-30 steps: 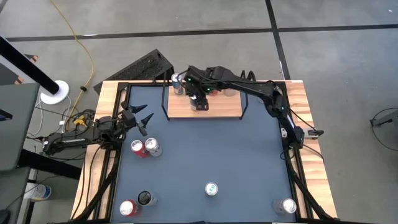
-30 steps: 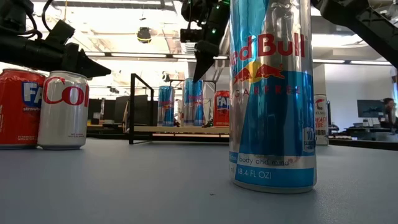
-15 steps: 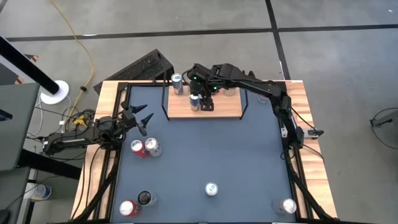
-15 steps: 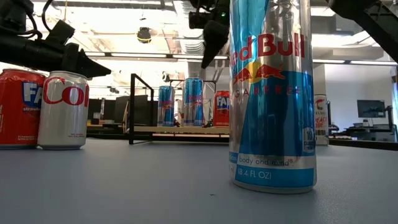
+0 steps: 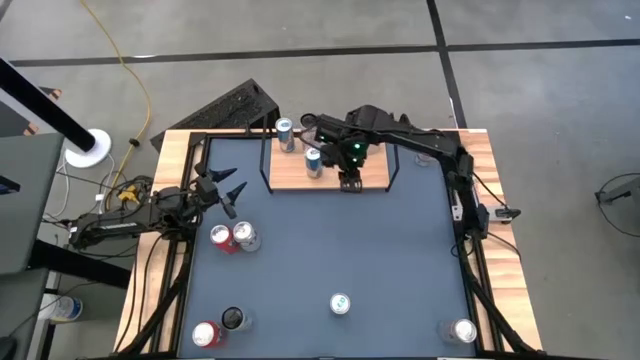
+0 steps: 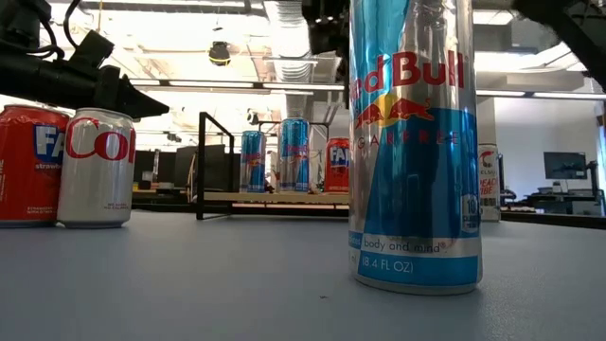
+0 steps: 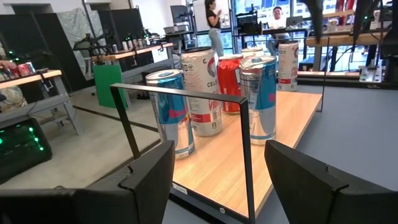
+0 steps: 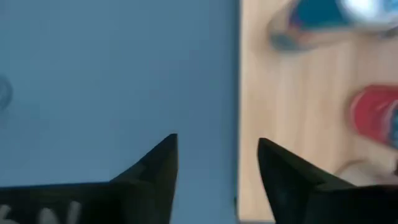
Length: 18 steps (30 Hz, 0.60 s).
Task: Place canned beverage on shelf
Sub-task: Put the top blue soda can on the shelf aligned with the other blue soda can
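The light-wood shelf (image 5: 370, 178) with black wire side frames stands at the table's far middle. Two blue cans (image 5: 313, 160) (image 5: 285, 133) stand upright on it; my right arm hides the rest there. The left wrist view shows several cans on the shelf (image 7: 286, 124), among them a blue one (image 7: 260, 96) and a red one (image 7: 230, 81). My right gripper (image 5: 348, 182) is open and empty above the shelf's near edge (image 8: 249, 93), to the right of the nearer blue can. My left gripper (image 5: 225, 192) is open and empty at the table's left.
On the dark-blue tabletop stand a red and a silver can (image 5: 232, 237) near my left gripper, a tall Red Bull can (image 5: 340, 303) at the near middle, two cans (image 5: 218, 328) at the near left and one (image 5: 463, 330) at the near right.
My right gripper has drawn away from the nearer blue can on the shelf, going toward the table's right and near edges, and has risen. The can stays upright on the board.
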### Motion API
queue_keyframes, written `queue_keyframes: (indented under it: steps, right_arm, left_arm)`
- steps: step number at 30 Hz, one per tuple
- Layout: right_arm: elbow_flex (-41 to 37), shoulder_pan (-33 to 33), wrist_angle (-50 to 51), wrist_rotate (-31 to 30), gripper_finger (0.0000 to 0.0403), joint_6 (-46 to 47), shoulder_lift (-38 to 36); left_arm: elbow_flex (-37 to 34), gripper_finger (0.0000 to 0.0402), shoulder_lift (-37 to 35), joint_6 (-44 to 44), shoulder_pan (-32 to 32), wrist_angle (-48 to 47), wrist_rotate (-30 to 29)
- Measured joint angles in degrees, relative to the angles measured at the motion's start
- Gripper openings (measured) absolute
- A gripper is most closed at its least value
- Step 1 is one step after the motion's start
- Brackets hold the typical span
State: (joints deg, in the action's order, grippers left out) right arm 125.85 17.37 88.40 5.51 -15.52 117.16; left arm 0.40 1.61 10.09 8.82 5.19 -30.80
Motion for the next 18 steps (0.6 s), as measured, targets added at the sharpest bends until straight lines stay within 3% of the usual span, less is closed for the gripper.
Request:
queue_keyframes:
  steps: [5,11,14,18]
  right_arm:
    - [-18.0,-1.0,-12.7,0.7,0.0106,1.6,-12.9]
    - [-48.2,-2.0,-51.5,0.6,0.0035,7.2,-29.9]
    - [-59.1,-2.0,-68.3,0.6,0.0008,10.6,-32.6]
    - [-64.3,-1.1,-77.8,-2.0,0.0004,14.1,-31.3]
  left_arm:
    - [0.0,0.024,0.0,0.0,0.0,0.0,0.0]
    - [0.0,0.024,0.0,0.0,0.0,0.0,0.0]
    - [0.0,0.024,0.0,0.0,0.0,0.0,0.0]
    - [0.0,0.024,0.0,0.0,0.0,0.0,0.0]
